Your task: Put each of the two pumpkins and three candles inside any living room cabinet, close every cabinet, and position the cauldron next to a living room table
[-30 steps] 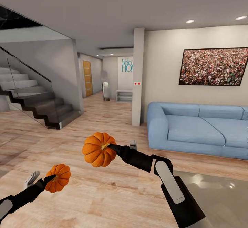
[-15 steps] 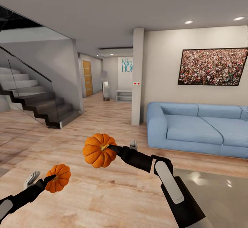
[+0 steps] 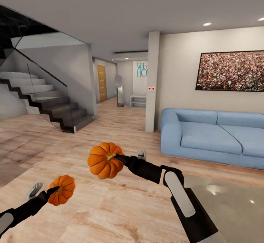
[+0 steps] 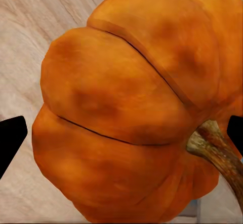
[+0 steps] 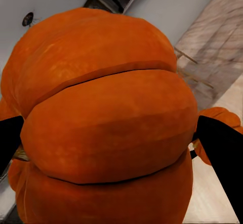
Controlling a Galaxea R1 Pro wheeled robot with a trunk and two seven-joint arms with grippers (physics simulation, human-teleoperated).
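Observation:
Two orange ribbed pumpkins are held in the air over the wooden floor. The larger pumpkin (image 3: pixel 104 161) sits in my right gripper (image 3: pixel 116 158), which is shut on it near the stem; up close this pumpkin (image 5: pixel 106 107) fills the space between the black fingers of the right gripper (image 5: pixel 115 143). The smaller pumpkin (image 3: pixel 62 189) is lower and to the left, with my left gripper (image 3: pixel 55 191) shut on it. Its ribs and brown stem show in the left wrist view, pumpkin (image 4: pixel 126 82) between the fingers of the left gripper (image 4: pixel 123 135). A corner of the grey glassy table (image 3: pixel 229 208) lies at lower right. Candles, cabinet and cauldron are out of view.
A blue sofa (image 3: pixel 211 135) stands against the right wall under a framed picture (image 3: pixel 231 70). A white pillar (image 3: pixel 152 81) rises beside it. A staircase with a glass rail (image 3: pixel 47 100) is at left, and a hallway (image 3: pixel 117 96) runs back between them. Wooden floor spreads ahead.
The head view has swung left, so sofa, pillar and stairs sit further right in the picture. Both arms and their pumpkins keep the same pose.

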